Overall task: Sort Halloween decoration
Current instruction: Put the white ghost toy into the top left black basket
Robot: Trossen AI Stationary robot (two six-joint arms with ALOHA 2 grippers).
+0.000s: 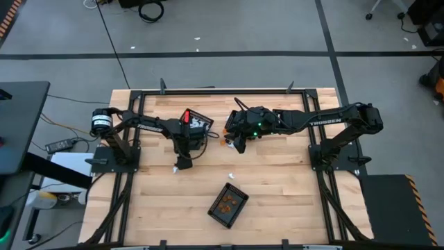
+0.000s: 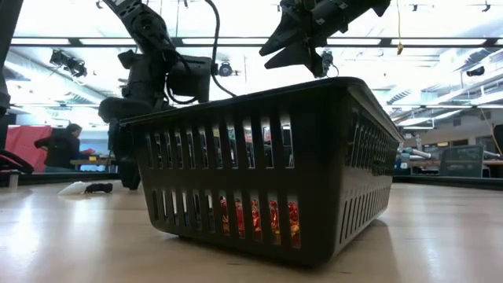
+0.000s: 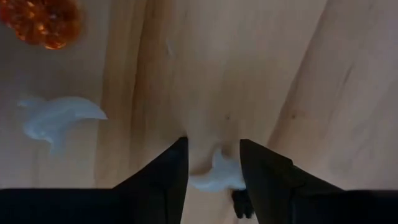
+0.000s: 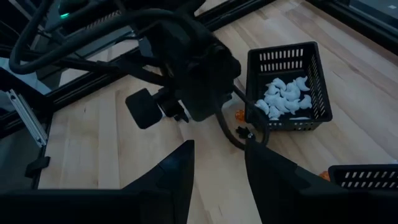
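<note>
The Halloween decoration is tiny trinkets spread over the wooden table. In the left wrist view a white trinket (image 3: 214,175) lies flat on the wood beside a small black piece (image 3: 240,203). My left gripper (image 3: 212,142) (image 1: 184,164) points down over them, open, one finger on each side of the white trinket. Another white trinket (image 3: 57,116) and an orange one (image 3: 42,21) lie farther off. My right gripper (image 4: 219,146) (image 1: 239,144) hangs open and holds nothing, above the table's middle. My left gripper's fingers straddle the white trinket from above. The trinket's edge (image 3: 231,180) lies right against one finger (image 3: 261,174). I cannot tell whether they touch. The trinket rests on the table.
A black mesh basket (image 4: 283,53) (image 1: 198,123) behind my left gripper holds several white trinkets. A second basket (image 1: 216,212) (image 2: 259,141) near the front edge holds orange ones. A corner of a third basket (image 4: 364,175) shows below my right arm. Loose orange (image 1: 225,144) and white (image 1: 232,175) trinkets lie between them.
</note>
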